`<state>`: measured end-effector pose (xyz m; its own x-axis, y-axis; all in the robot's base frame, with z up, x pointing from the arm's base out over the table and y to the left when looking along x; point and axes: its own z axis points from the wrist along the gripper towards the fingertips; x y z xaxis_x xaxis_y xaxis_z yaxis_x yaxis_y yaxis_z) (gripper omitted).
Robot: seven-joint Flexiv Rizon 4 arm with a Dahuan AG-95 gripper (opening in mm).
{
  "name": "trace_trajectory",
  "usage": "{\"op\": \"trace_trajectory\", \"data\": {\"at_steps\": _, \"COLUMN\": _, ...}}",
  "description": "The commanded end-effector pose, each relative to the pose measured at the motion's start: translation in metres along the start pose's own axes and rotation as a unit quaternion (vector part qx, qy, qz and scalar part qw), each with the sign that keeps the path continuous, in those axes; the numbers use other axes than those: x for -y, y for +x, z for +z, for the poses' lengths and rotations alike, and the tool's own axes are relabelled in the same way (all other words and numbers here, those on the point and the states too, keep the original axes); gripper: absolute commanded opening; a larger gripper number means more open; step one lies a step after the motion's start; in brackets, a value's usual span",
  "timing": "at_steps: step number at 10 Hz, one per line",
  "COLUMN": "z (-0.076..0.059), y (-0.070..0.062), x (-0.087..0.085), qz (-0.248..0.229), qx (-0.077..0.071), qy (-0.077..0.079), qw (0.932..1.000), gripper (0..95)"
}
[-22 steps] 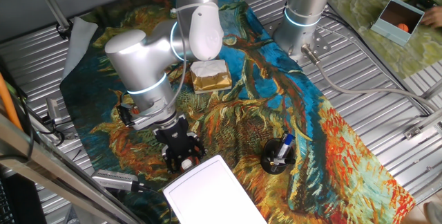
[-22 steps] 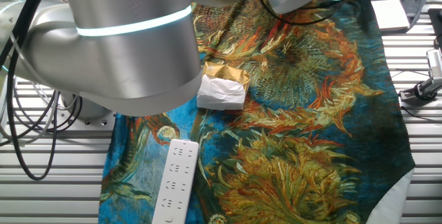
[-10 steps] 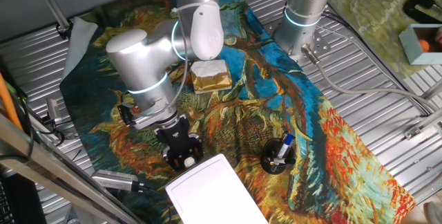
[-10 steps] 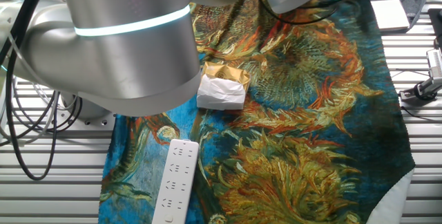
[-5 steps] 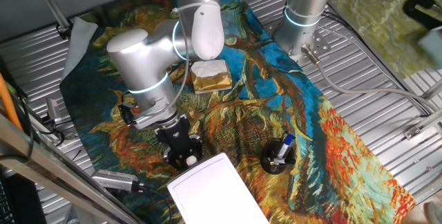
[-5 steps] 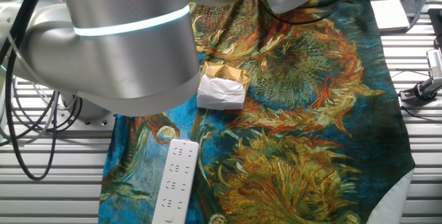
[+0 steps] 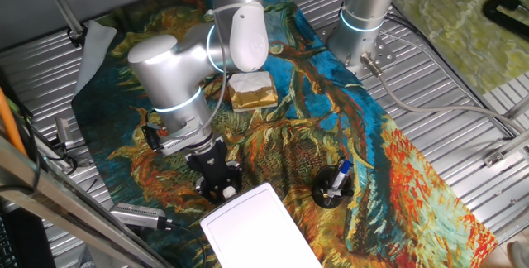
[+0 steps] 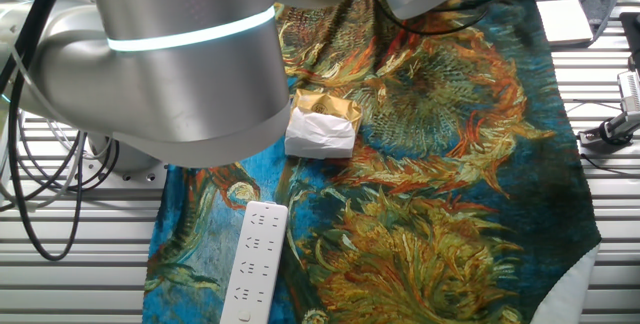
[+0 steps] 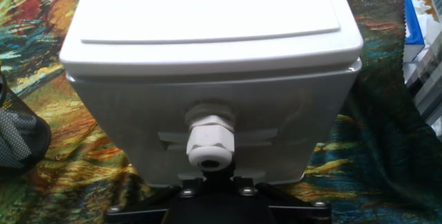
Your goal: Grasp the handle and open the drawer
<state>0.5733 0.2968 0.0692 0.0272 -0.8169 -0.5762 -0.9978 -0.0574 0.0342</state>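
The white box (image 7: 256, 231) stands at the near edge of the painted cloth. In the hand view its drawer front (image 9: 276, 113) fills the middle of the frame, flush with the box, with the round white handle (image 9: 209, 140) at its centre. My gripper (image 7: 221, 189) is right at the drawer front. In one fixed view its black fingers stand on either side of the handle (image 7: 223, 193), spread wider than it. In the hand view only the gripper's black body shows below the handle, and the fingertips are hidden. The other fixed view shows neither box nor gripper.
A black mesh pen holder (image 7: 333, 187) stands right of the box and shows at the left of the hand view (image 9: 17, 134). A gold-and-white block (image 7: 252, 91) lies behind my arm. A long white bar (image 8: 252, 261) lies on the cloth. A second arm's base (image 7: 364, 20) is at the back.
My gripper and the white box have both shifted slightly to the right over two seconds. The blue box and hand at the far right have left the view.
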Motion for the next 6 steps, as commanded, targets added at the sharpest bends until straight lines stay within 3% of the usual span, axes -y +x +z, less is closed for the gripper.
{"op": "trace_trajectory", "data": {"at_steps": 1, "z": 0.0002, "y": 0.0, "x": -0.0004, "qz": 0.0, "qx": 0.001, "qy": 0.001, "qw": 1.0, "gripper": 0.0}}
{"op": "trace_trajectory", "data": {"at_steps": 6, "z": -0.0004, "y": 0.0005, "x": -0.0005, "qz": -0.003, "qx": 0.0, "qy": 0.003, "qw": 1.0, "gripper": 0.0}}
